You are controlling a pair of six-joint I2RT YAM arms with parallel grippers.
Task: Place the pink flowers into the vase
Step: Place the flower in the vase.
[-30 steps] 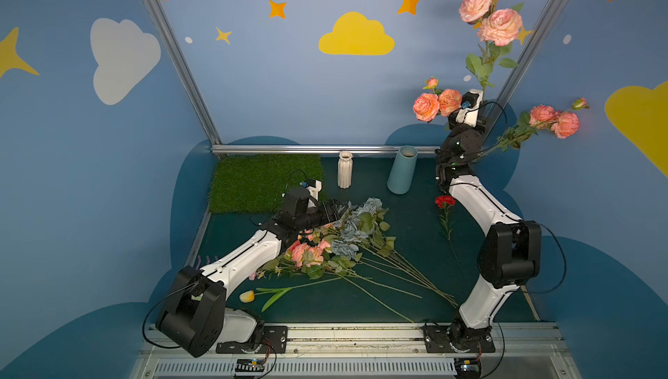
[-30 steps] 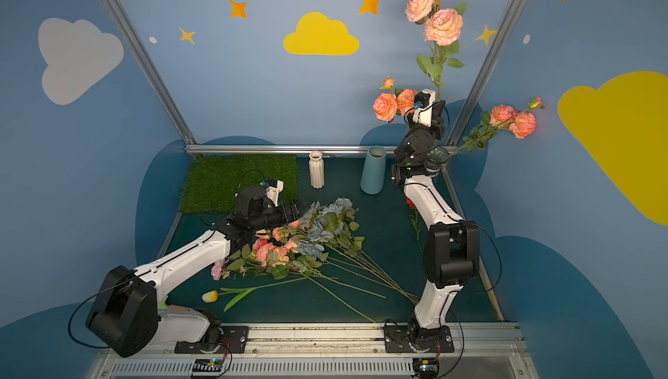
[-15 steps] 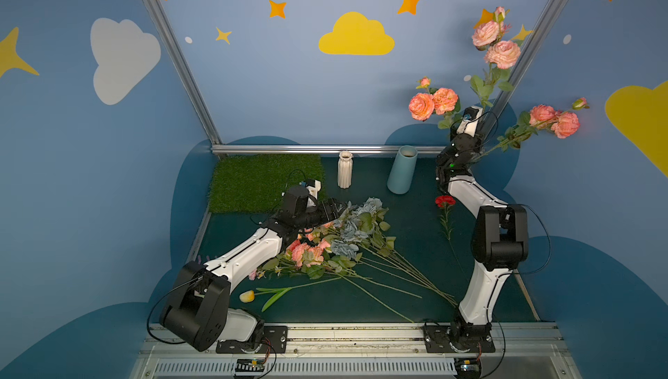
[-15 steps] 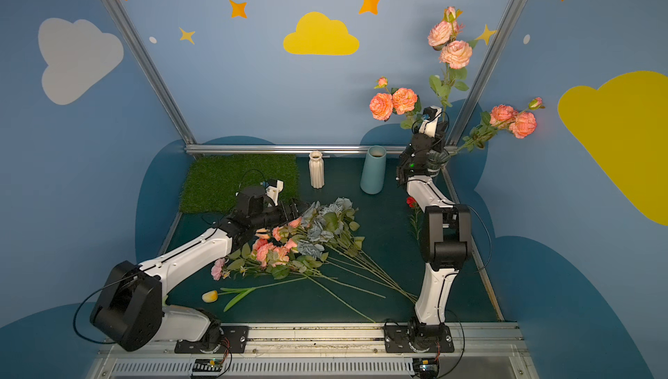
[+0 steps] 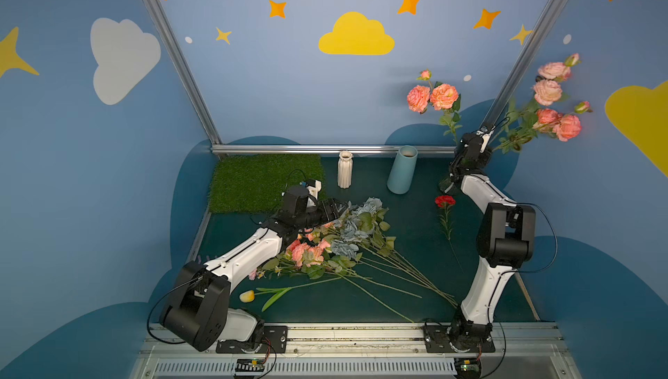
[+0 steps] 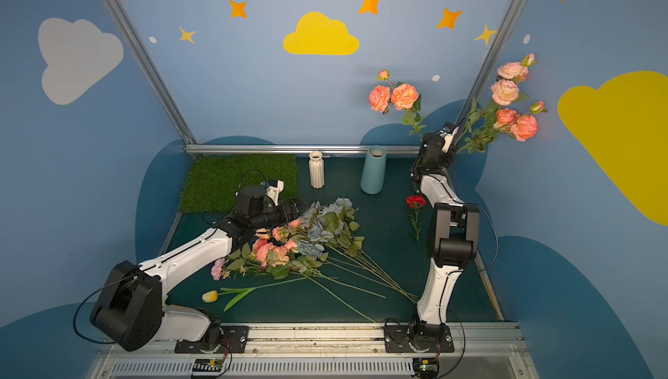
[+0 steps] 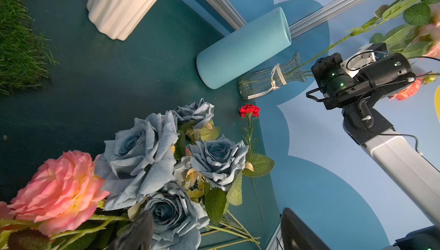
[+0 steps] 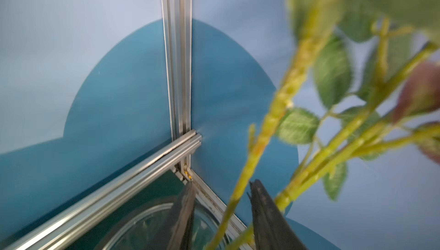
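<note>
Standing parted around one green stem (image 8: 267, 127), the right end effector (image 8: 222, 185) sits over the glass vase (image 7: 269, 82), judged a release letting it settle; pink flowers (image 5: 433, 96) lean from it; more pink blooms (image 5: 307, 250) lie on the counter (image 5: 397, 287) by the open left end effector (image 5: 339, 208).

In the right wrist view the pink flowers (image 8: 278, 108) show only as blurred stems and leaves. The glass vase (image 8: 142, 227) runs off the picture's edge, partly behind the fingers of the right gripper (image 8: 221, 184). In both top views the right arm hides most of that vase.
</note>
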